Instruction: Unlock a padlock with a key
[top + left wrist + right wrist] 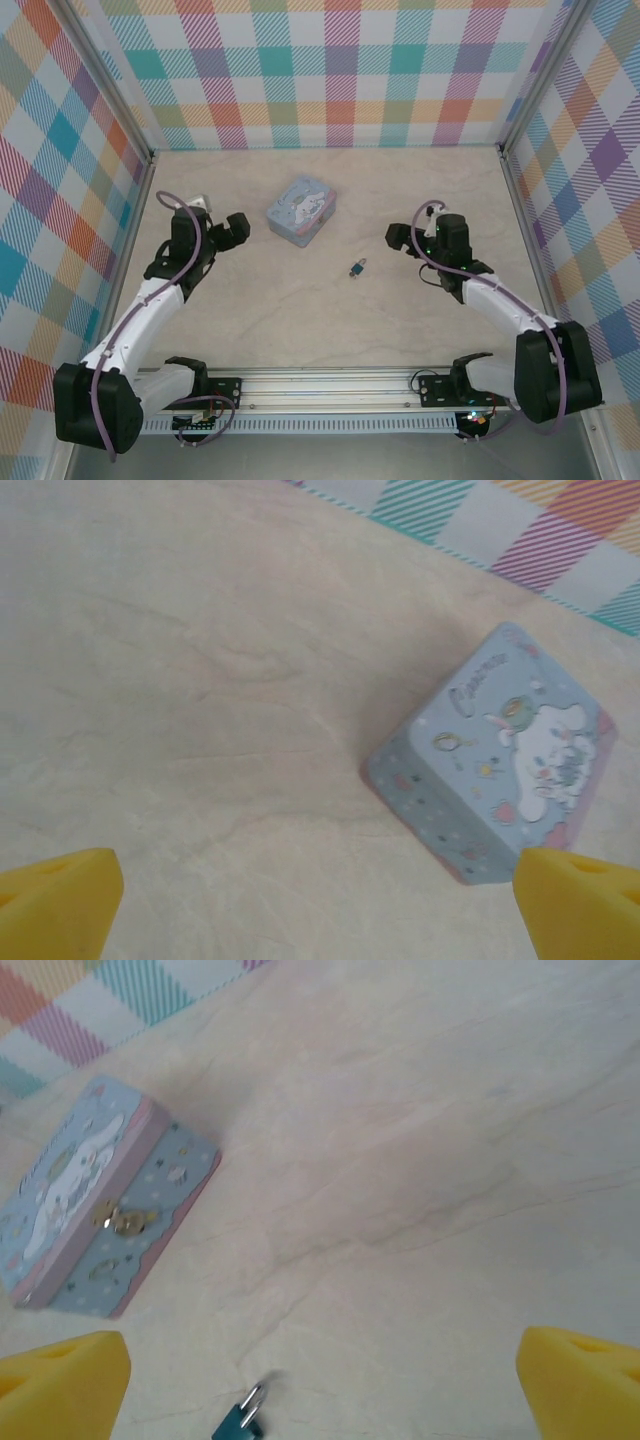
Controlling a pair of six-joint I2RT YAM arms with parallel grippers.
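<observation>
Left gripper (238, 228): jaws spread wide, nothing held, left of centre.
Right gripper (395, 238): jaws spread wide, nothing held, right of centre.
Padlock (356, 268): tiny, dark bluish metal, seen lying just below centre, between the grippers.

White links (135, 320), black joints (185, 240), purple cables (97, 395), yellow pads (60, 905).

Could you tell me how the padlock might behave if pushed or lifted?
The padlock looks tiny and metallic, so it is probably stiff and heavy for its size. Lying flat on the smooth table, it would likely slide rather than roll.
</observation>
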